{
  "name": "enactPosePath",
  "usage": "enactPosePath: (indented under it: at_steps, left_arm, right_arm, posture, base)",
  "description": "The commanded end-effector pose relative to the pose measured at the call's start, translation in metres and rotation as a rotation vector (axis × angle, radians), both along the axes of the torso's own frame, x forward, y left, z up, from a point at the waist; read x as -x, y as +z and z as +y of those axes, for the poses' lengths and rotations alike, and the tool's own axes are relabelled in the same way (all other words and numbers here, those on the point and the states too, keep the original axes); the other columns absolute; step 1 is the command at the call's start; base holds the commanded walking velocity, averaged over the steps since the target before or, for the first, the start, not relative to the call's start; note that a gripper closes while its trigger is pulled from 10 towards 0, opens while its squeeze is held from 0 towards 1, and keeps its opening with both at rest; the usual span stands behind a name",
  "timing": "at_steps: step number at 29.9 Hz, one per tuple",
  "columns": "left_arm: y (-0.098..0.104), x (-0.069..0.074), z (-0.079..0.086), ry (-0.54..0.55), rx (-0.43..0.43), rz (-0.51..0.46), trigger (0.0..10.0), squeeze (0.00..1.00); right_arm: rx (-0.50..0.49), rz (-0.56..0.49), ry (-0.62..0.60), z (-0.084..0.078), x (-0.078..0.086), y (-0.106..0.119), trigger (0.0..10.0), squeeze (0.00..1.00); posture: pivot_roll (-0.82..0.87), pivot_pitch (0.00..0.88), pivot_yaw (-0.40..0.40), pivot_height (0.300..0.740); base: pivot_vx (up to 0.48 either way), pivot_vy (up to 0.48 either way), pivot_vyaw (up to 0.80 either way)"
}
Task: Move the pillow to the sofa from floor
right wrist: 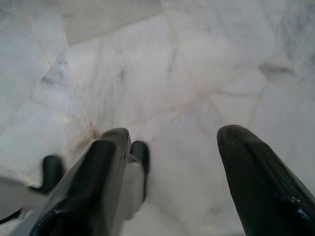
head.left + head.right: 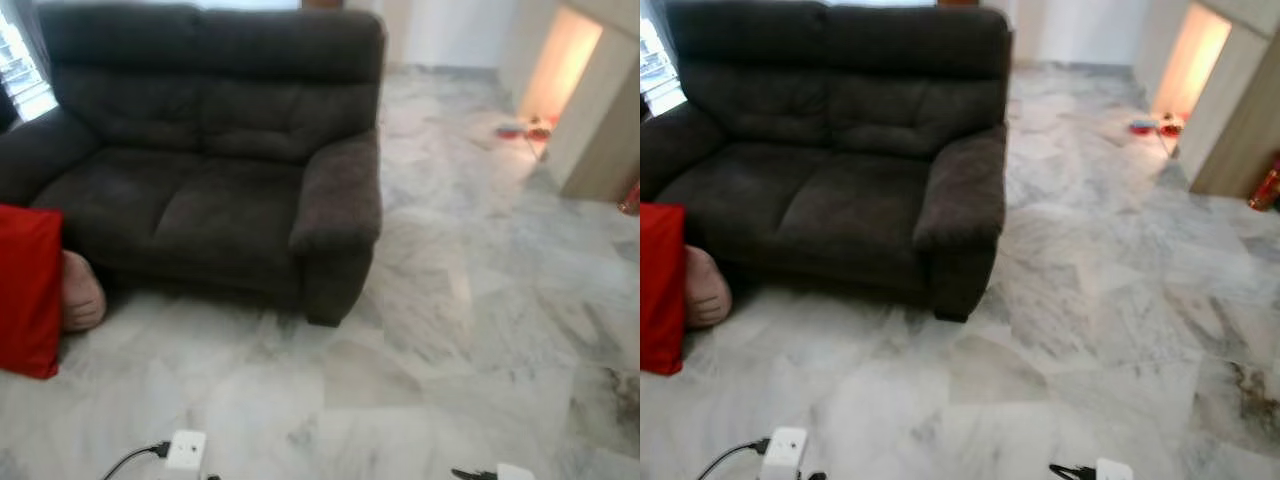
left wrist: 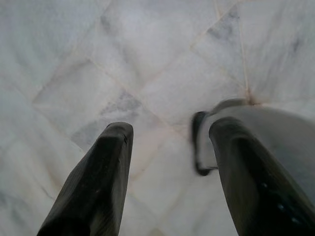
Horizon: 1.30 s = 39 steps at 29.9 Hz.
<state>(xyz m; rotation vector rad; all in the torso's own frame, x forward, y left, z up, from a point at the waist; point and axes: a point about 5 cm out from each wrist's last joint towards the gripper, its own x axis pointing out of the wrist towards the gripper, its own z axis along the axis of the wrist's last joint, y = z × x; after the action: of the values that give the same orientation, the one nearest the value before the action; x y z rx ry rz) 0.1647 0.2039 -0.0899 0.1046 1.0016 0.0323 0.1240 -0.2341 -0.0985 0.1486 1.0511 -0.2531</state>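
My left gripper point(image 3: 170, 147) hangs low with its two black fingers point(image 3: 96, 187) spread apart and nothing between them, pointing down at the pale marble floor point(image 3: 147, 64); just past one finger a grey, blurred part of my own body crosses the tiles. My right gripper point(image 1: 170, 147) hangs the same way, fingers point(image 1: 256, 177) parted and empty over the same veined tiles, with another grey and black part of my body beside one finger. Ahead of both grippers and to my left stands the dark brown sofa point(image 2: 210, 150), two seats wide, its cushions bare. The red pillow point(image 2: 28, 290) stands upright on the floor at the sofa's left front corner, well ahead of my left gripper and far to its left, cut by the frame edge. A pinkish rounded object point(image 2: 82, 292) lies just behind it, against the sofa base. Farther off to my right, small red things point(image 2: 525, 130) lie by a lit wall opening.
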Motion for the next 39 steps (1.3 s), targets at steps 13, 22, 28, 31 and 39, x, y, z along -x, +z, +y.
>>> enactPosePath:
  at_steps: [13,22,28,31,39]
  left_arm:
    - [0.0034,-0.0056,0.0062,0.001,-0.019,-0.009,10.0,0.00]
    - [0.0033,-0.0055,0.0063,0.003,-0.018,-0.008,10.0,0.00]
    - [0.0034,-0.0056,0.0065,0.002,-0.019,-0.008,10.0,0.00]
    - [0.0034,-0.0055,0.0068,0.002,-0.019,-0.008,10.0,0.00]
    - [0.0033,-0.0053,0.0069,0.000,-0.020,-0.007,10.0,0.00]
  right_arm:
    - [-0.005,-0.023,0.000,0.0042,-0.0072,0.0014,10.0,0.00]
    - [-0.015,-0.015,-0.021,0.0045,-0.0058,0.0007,10.0,0.00]
    - [-0.017,-0.007,-0.015,0.0050,-0.0055,0.0004,10.0,0.00]
    - [-0.014,-0.016,-0.014,0.0050,-0.0063,0.0008,10.0,0.00]
    - [-0.014,-0.023,-0.014,0.0049,-0.0065,0.0010,10.0,0.00]
  posture:
    - [0.06,0.000,-0.037,0.740]
    - [0.06,0.000,-0.039,0.740]
    - [0.06,0.000,-0.037,0.740]
    - [0.06,0.000,-0.036,0.740]
    - [0.06,0.000,-0.037,0.740]
  base:
    - [0.000,0.480,0.00]
    - [0.000,0.480,-0.08]
    - [0.000,0.480,-0.80]
    - [0.000,0.480,-0.27]
    - [0.000,0.480,0.00]
